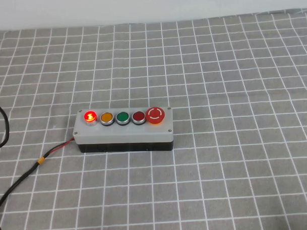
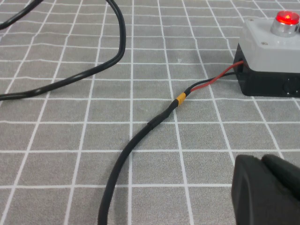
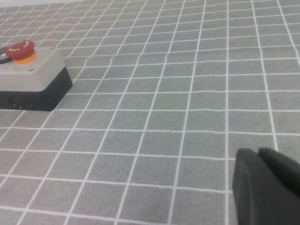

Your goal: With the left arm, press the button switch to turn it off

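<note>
A grey button box [image 1: 124,130] on a black base sits mid-table. Along its top stand a lit red button [image 1: 90,116], a yellow one [image 1: 106,117], a green one [image 1: 123,117], a dark red one [image 1: 138,116] and a large red mushroom button [image 1: 155,115]. In the left wrist view the lit button [image 2: 287,18] glows on the box corner [image 2: 269,49], far from my left gripper [image 2: 260,159], whose black fingers lie together, empty. In the right wrist view my right gripper [image 3: 257,152] is shut and empty, well away from the box [image 3: 33,77]. Neither gripper shows in the high view.
A black cable [image 1: 17,183] with a yellow band and red lead runs from the box's left end to the table's near-left; it shows in the left wrist view [image 2: 140,136]. A second black cable [image 2: 93,70] loops nearby. A grey gridded cloth [image 1: 235,157] covers the table.
</note>
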